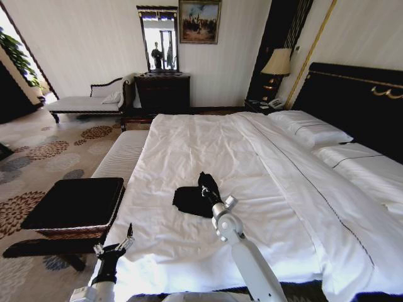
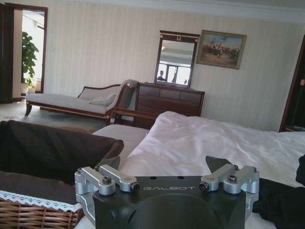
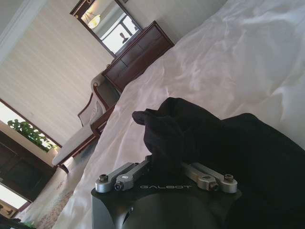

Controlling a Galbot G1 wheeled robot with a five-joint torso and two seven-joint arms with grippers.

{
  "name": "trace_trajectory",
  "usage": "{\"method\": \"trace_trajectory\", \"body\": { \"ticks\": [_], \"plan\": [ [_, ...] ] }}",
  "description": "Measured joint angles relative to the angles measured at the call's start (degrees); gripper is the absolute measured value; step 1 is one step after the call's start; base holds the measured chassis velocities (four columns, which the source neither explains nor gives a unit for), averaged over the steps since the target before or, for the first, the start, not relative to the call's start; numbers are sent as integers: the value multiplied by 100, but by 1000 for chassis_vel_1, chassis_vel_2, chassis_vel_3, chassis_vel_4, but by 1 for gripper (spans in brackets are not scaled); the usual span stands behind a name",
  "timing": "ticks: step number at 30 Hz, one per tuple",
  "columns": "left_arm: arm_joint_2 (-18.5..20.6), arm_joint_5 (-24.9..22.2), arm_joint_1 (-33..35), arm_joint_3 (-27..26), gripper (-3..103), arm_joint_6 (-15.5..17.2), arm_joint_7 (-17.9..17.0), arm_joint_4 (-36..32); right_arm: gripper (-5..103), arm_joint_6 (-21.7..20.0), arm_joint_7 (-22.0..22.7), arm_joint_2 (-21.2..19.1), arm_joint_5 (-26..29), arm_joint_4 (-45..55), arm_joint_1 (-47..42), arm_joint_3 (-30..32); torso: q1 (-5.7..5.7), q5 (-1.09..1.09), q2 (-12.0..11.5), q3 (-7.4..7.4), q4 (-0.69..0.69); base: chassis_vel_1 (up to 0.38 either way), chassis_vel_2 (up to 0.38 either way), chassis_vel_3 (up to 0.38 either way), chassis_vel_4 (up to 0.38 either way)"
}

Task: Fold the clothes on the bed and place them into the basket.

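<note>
Already bunched on the bed (image 1: 264, 163), the T-shirt (image 1: 192, 200) is sitting pinched in the right claw (image 1: 206, 189); the basket (image 1: 75, 211) is waiting, while the left claw (image 1: 113, 246) is hanging wide.

**Black on white, brown at the side**

The clothes (image 1: 192, 200) are plain black, bunched on the bed (image 1: 264, 189), whose sheets are white with a thin dark line running across the turned-back cover. The headboard (image 1: 359, 107) is black with gold trim. The basket (image 1: 72, 211) is brown woven wicker with a black fabric top and a white lace edge. The carpet (image 1: 38, 157) is beige with brown floral roundels.
</note>
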Motion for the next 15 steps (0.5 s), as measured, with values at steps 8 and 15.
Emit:
{"method": "trace_trajectory", "body": {
  "ticks": [8, 15],
  "plan": [
    [-7, -31, 4, -34, 100, 23, -23, 0, 24, 2, -93, 19, -337, -12, -44, -207, 0, -1, 0, 0, -1, 0, 0, 0, 0],
    [-27, -3, 58, -92, 100, 22, -28, -38, 46, 12, -270, -27, -764, 198, -70, -745, 0, -1, 0, -1, 0, 0, 0, 0, 0]
  ]
}}
